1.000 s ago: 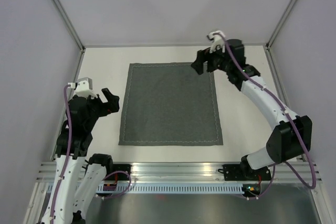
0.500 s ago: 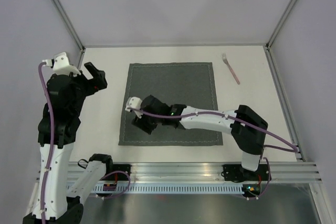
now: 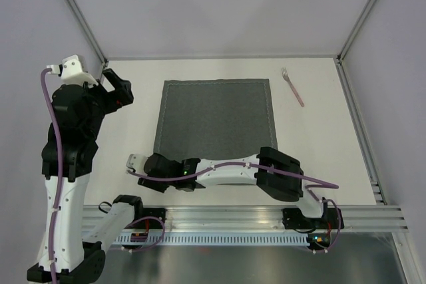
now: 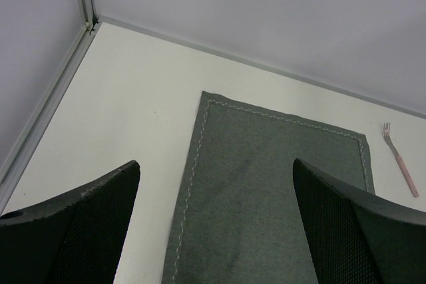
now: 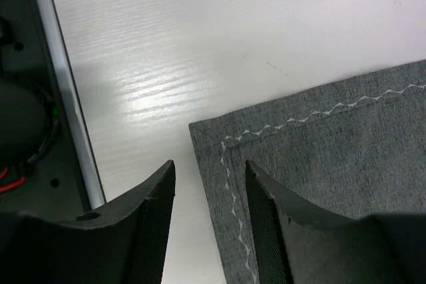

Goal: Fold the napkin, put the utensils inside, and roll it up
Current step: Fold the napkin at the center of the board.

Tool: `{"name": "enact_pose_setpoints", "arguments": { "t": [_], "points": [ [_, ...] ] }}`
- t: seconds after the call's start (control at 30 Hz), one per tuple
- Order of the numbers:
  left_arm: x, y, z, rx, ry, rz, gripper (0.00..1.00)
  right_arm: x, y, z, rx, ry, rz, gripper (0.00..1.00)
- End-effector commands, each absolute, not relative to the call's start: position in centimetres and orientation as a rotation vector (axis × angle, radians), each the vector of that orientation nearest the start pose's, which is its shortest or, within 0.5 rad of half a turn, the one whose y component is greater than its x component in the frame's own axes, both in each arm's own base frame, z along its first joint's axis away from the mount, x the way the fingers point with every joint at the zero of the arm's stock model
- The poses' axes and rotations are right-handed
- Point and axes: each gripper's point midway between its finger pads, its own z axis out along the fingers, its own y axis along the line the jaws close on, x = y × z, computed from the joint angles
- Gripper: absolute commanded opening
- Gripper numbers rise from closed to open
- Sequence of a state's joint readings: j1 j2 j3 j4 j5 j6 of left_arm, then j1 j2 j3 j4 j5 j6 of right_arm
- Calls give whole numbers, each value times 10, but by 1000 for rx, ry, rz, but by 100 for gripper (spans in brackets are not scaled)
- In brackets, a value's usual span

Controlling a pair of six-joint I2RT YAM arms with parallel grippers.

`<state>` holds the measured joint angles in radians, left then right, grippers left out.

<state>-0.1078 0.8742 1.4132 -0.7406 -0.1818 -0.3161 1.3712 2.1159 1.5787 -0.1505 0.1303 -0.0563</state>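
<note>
The dark grey napkin [image 3: 213, 118] lies flat in the middle of the table, with a pale stitched hem. A fork [image 3: 293, 87] with silvery tines and a pink handle rests on the table beyond the napkin's far right corner. My right arm reaches across the near edge, and my right gripper [image 3: 154, 167] is low at the near left corner. In the right wrist view the right gripper [image 5: 210, 167] is open and straddles the hem of the napkin [image 5: 333, 157] just behind its corner. My left gripper [image 3: 116, 88] hangs open, high above the table left of the napkin [image 4: 279, 191], holding nothing.
White walls and metal frame posts [image 3: 80, 14] close off the table's back and sides. A metal rail [image 3: 219, 216] with the arm bases runs along the near edge. The fork [image 4: 398, 157] shows at the right of the left wrist view.
My right arm swung from the napkin's far right corner, across the cloth, down to its near left corner, and its jaws narrowed. My left arm rose and moved toward the far left.
</note>
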Motion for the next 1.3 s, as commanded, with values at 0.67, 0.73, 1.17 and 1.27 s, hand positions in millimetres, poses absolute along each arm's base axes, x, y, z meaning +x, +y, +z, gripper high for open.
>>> {"name": "enact_pose_setpoints", "arguments": {
  "t": [0.67, 0.73, 1.17, 1.27],
  "points": [
    [269, -6, 393, -315, 1803, -104, 100, 141, 585, 43, -1356, 1860, 340, 48],
    [270, -7, 391, -314, 1811, -106, 100, 144, 582, 40, -1352, 1863, 313, 48],
    [270, -7, 386, -314, 1822, -103, 100, 141, 575, 25, -1372, 1888, 268, 49],
    [270, -6, 384, -313, 1825, -99, 100, 136, 576, 17, -1392, 1898, 287, 49]
  ]
}}
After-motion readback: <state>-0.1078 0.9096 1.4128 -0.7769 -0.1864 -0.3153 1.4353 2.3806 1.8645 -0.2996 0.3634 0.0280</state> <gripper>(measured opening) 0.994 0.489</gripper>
